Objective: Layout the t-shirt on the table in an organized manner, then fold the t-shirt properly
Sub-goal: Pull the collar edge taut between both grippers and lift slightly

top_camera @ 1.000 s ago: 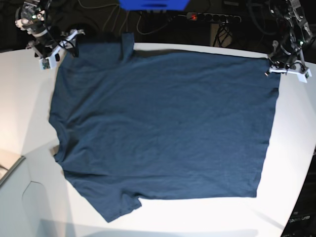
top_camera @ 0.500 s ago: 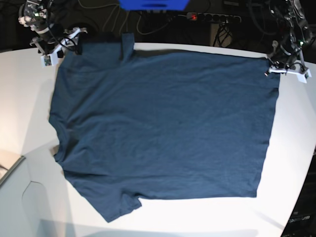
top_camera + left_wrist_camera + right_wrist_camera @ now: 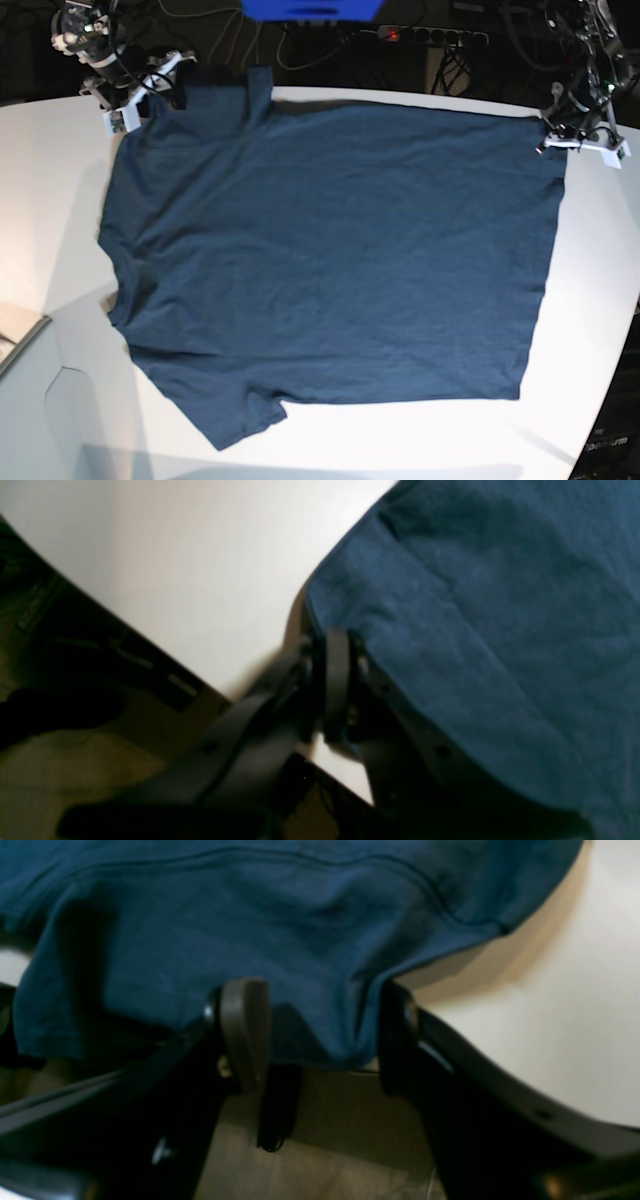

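While the t-shirt (image 3: 330,260) lies spread flat across the middle of the white bench (image 3: 50,200), the left claw (image 3: 332,680) sits at the upper right of the base view, pressed together on the shirt's corner. At the upper left, the right claw (image 3: 320,1035) is spread wide, with a sleeve edge drooping between its fingers.
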Controlling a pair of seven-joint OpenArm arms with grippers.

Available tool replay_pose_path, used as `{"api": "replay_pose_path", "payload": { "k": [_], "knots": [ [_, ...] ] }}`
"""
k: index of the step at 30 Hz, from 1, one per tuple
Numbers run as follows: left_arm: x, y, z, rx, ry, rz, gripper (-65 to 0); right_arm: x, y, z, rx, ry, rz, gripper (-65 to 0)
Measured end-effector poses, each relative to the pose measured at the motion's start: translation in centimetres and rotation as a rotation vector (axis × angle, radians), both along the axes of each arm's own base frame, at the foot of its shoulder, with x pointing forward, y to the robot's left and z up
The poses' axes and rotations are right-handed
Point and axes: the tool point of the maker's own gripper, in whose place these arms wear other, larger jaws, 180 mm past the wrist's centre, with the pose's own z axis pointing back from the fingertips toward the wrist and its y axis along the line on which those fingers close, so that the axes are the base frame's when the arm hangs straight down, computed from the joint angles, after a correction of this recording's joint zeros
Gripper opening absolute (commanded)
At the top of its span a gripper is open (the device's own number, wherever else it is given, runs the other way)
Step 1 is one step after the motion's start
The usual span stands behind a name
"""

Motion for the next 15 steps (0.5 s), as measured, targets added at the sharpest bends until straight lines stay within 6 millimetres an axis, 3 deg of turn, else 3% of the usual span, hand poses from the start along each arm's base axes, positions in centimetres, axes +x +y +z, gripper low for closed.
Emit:
{"api": "replay_pose_path", "payload": {
  "k": [2, 7, 15],
  "knots": [
    [-0.1, 0.0, 0.0, -0.006, 0.007, -0.009, -65.0, 0.0, -0.1, 0.0, -0.003, 0.001, 0.001, -40.6],
    [-0.1, 0.3, 0.1, -0.003, 0.003, -0.002, -65.0, -0.3, -0.2, -0.1, -0.005, 0.012, 0.000, -64.0],
    [-1.2, 1.9, 0.4, -0.002, 0.009, 0.054, -65.0, -1.1, -1.3, -0.1, -0.023, 0.025, -0.027, -65.0]
  ]
}}
